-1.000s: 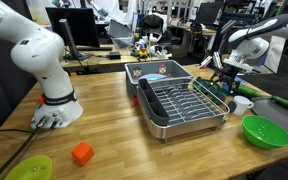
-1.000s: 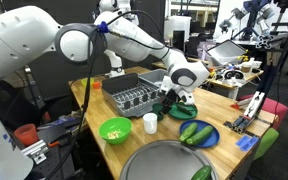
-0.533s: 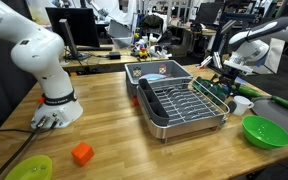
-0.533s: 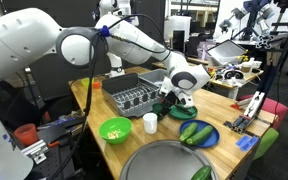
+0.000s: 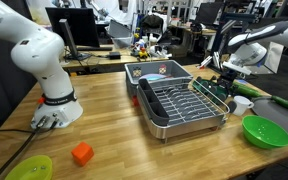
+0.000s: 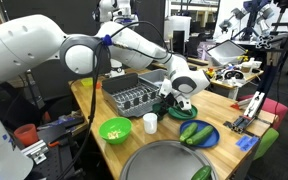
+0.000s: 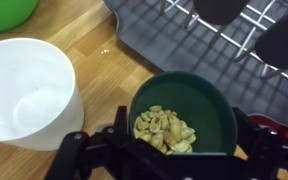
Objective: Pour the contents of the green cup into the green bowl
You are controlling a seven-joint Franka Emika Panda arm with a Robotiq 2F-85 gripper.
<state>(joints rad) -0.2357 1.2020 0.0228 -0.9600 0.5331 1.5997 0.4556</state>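
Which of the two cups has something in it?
The dark green cup: it holds pale nut-like pieces, while the white cup beside it is empty.

In an exterior view the white arm stretches out roughly level from its thick elbow, then bends down at the wrist, so the dark gripper hangs low and points downward. In an exterior view the forearm comes in from the frame's edge and slopes down to the gripper, which sits at the arm's lowest point. In the wrist view the gripper enters from the bottom edge, its two black fingers spread wide apart, one at each side.
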